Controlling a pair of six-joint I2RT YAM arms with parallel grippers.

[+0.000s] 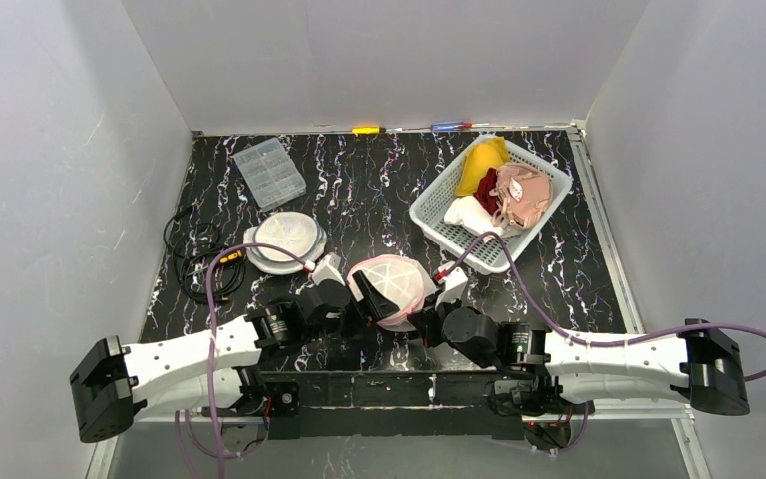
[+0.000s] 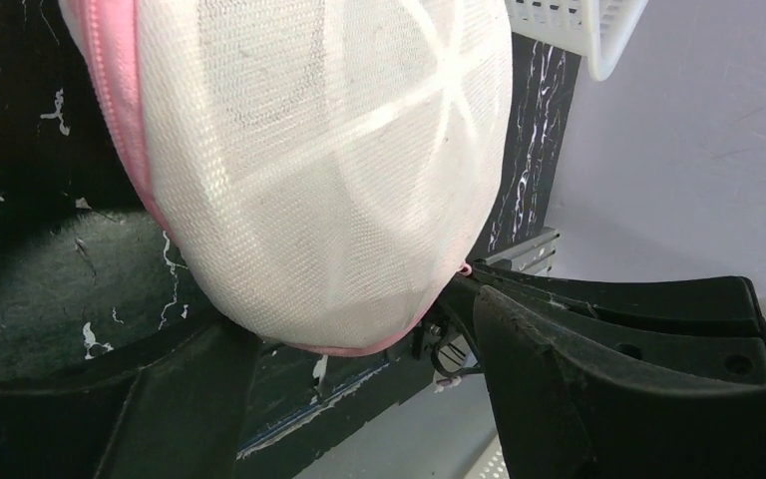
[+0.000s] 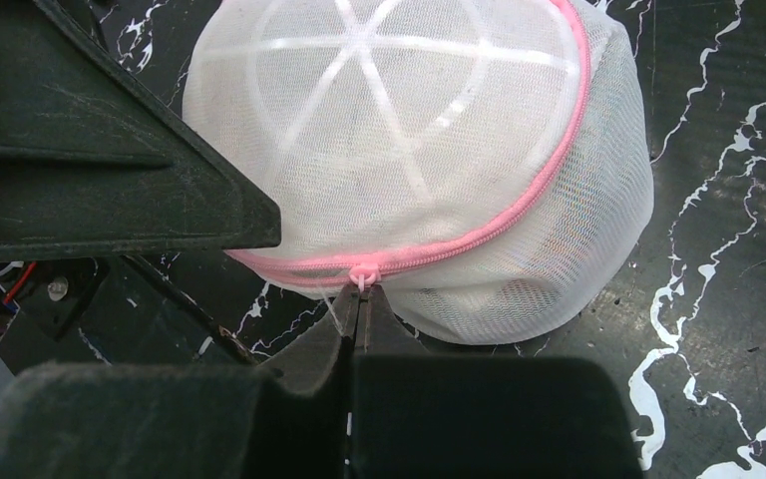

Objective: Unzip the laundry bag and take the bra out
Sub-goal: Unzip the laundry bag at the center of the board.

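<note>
The laundry bag (image 1: 391,289) is a white mesh dome with a pink zipper (image 3: 519,205), lying on the black marbled table near the front edge. It also shows in the left wrist view (image 2: 329,170) and the right wrist view (image 3: 409,150). My left gripper (image 1: 371,302) (image 2: 349,314) holds the bag's lower part between its two fingers. My right gripper (image 1: 429,311) (image 3: 362,296) is shut on the pink zipper pull (image 3: 362,275) at the bag's near side. The zipper looks closed. The bra is hidden inside the bag.
A white basket (image 1: 429,205) with yellow, red, white and pink clothes stands at the back right. A clear compartment box (image 1: 269,172), a stack of round white mesh bags (image 1: 284,239) and black cables (image 1: 194,261) lie to the left. Two markers (image 1: 367,130) lie at the back wall.
</note>
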